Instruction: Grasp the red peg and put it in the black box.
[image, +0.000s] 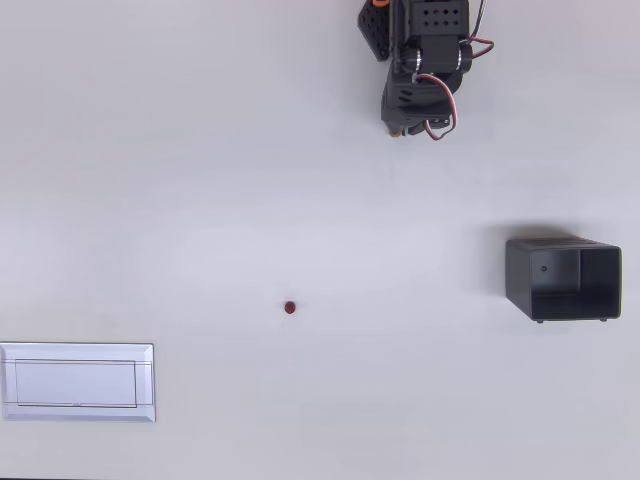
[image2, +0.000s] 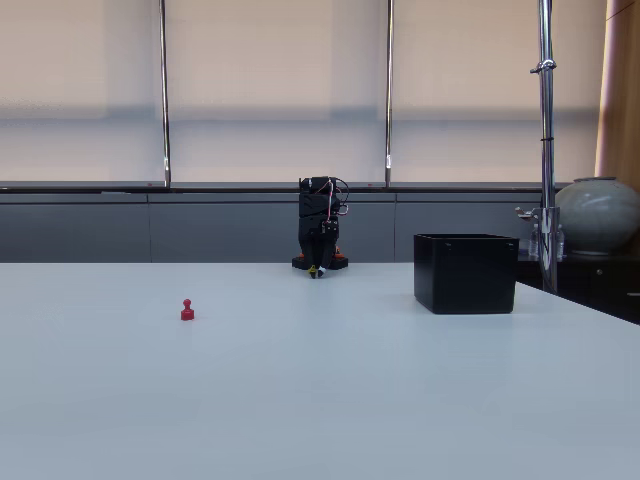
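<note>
No text, label, brand, number or sign can be read in either view. The black box (image: 563, 279), at the right of the overhead view, has plain matte walls. The white tray (image: 77, 381) at the lower left bears thin outlines, perhaps moulded edges rather than print. The arm (image2: 320, 236) shows no legible marking at this size.

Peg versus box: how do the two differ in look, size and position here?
The peg is red; the box is matte black. The peg is tiny, the box many times larger. In the overhead view the peg stands near the middle, the box toward the right edge. The peg is a solid piece with a round head; the box is hollow and open-topped. Both rest on the white table, apart from the arm.
</note>
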